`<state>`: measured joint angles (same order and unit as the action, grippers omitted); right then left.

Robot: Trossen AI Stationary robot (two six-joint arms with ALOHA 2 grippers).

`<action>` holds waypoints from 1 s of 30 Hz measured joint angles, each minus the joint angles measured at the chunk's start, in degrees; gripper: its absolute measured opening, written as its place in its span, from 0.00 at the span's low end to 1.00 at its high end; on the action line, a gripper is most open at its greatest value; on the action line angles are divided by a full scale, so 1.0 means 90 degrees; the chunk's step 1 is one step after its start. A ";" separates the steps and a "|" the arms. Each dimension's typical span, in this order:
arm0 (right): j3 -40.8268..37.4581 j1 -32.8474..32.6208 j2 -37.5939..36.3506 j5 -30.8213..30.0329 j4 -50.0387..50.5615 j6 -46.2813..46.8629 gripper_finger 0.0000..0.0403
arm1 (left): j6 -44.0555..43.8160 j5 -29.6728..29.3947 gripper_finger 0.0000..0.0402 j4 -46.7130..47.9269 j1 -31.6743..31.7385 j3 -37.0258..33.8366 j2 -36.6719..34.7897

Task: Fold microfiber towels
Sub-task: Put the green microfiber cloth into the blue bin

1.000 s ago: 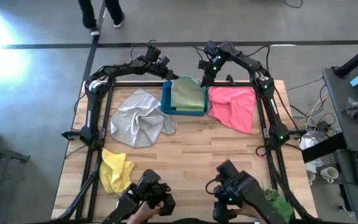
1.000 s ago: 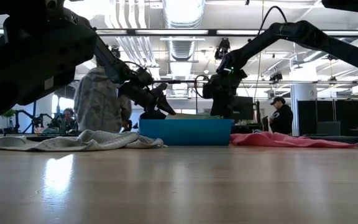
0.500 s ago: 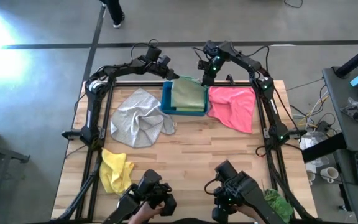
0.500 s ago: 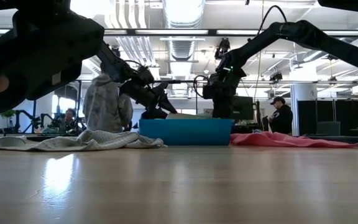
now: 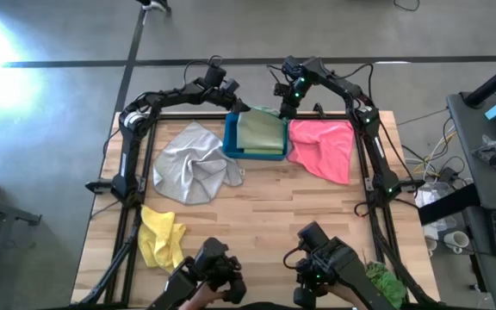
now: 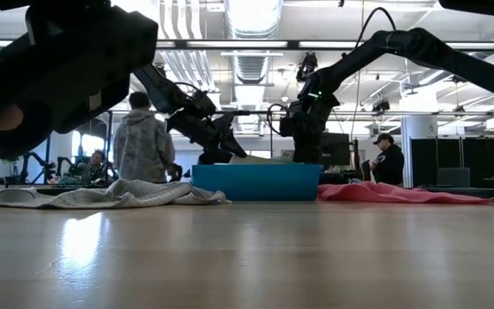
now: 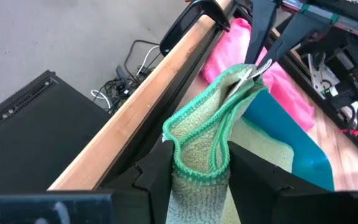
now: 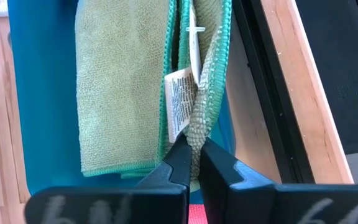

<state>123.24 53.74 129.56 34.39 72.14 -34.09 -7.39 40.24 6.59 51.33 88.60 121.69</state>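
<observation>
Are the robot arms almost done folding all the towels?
Not yet. None looks finished. In hand: the left gripper and the right gripper each pinch an edge of the sage green towel over the blue bin. Left to fold: the grey towel and yellow towel lie crumpled, the pink towel is spread out, and the lime green towel is bunched at the table's corner.

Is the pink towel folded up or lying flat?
Lying flat. The pink towel lies spread on the table, beside the blue bin.
</observation>
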 joint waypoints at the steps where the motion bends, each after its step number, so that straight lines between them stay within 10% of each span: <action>1: 0.0000 0.0000 0.0000 0.0000 0.0000 0.0000 0.02 | 0.0090 -0.0003 0.32 -0.0001 -0.0006 0.0000 0.0000; 13: 0.0256 0.0000 -0.0015 0.0002 0.0027 -0.0049 0.02 | 0.0715 -0.0372 0.02 -0.0010 -0.0133 0.0000 0.0000; 30: 0.0274 -0.0338 -0.0393 0.0017 0.0325 0.0067 0.02 | 0.0698 -0.0405 0.02 0.0518 -0.0327 0.0070 -0.0408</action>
<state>125.71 50.69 126.02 34.54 75.07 -33.48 -1.11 36.60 11.25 48.39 89.23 118.02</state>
